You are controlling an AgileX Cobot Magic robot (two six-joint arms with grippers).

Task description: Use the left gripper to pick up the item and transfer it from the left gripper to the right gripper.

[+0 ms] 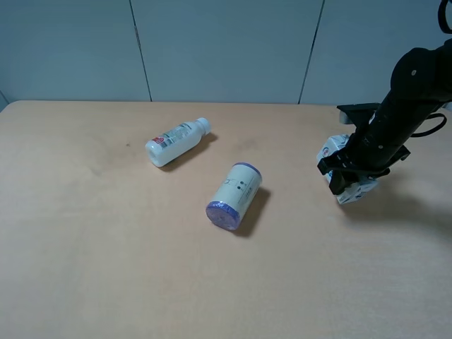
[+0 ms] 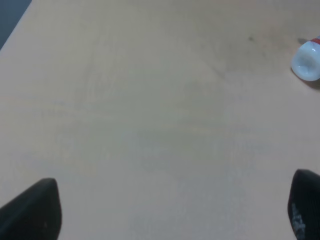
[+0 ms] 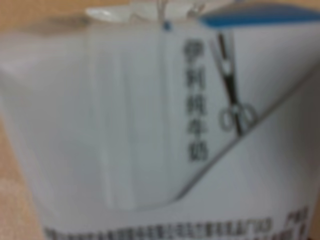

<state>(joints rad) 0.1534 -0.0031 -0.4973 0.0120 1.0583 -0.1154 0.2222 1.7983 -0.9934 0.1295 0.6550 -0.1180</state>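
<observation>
At the right side of the table (image 1: pixel 106 275), the right gripper (image 1: pixel 351 176) is clamped around the item (image 1: pixel 354 195) — its printed white face fills the right wrist view. The left gripper (image 2: pixel 167 207) hangs above the tabletop, fingers spread wide — holding nothing, the white bottle (image 2: pixel 306 61) nearby.

My right wrist camera is filled almost edge to edge by the carton (image 3: pixel 125 150), which is so close that it looks soft and blurred. On its white face I make out a column of dark characters (image 3: pixel 192 100). A grey scissors symbol (image 3: pixel 232 95) sits just beside them, and a blue band (image 3: pixel 260 15) runs along the carton's end by the scissors. A row of small dark print (image 3: pixel 175 234) crosses the opposite end. Tan table (image 3: pixel 10 210) shows only past the carton's edge.
</observation>
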